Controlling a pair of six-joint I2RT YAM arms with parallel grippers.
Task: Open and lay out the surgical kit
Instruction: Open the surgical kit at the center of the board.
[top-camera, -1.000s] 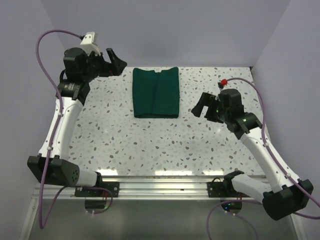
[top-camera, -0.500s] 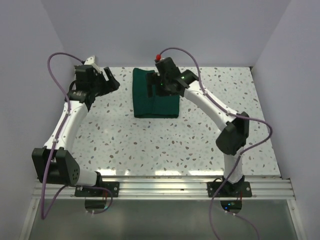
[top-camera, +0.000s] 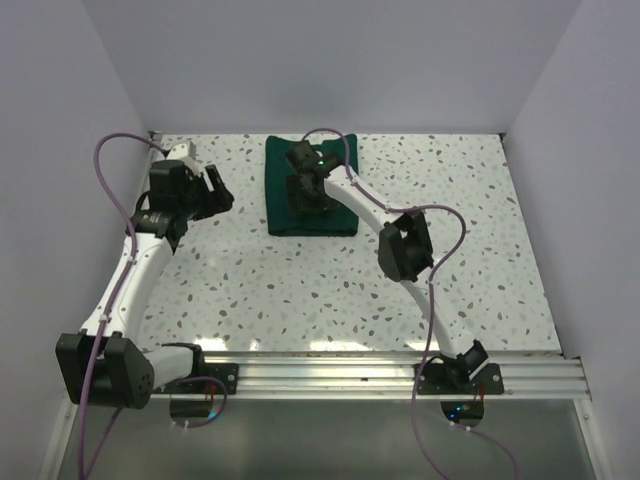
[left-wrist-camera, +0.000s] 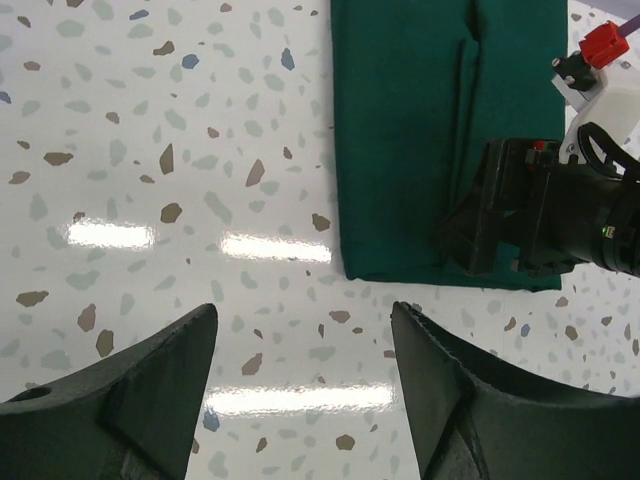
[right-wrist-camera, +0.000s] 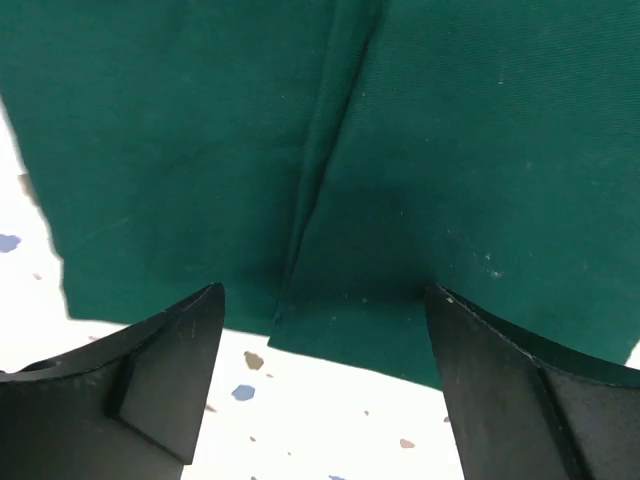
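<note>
While spread wide, the right gripper (right-wrist-camera: 323, 290) hovers over the green wrap (right-wrist-camera: 150, 120).

walls (top-camera: 330, 60): plain lilac | tbl (top-camera: 260, 290): white speckled w/ glare strips

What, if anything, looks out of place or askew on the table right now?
Nothing stands out. The dark green folded cloth bundle lies flat and square on the white speckled table, unopened, edges tidy. The right pincer sits open over its near end; the left pincer is open over the table beside it.
</note>
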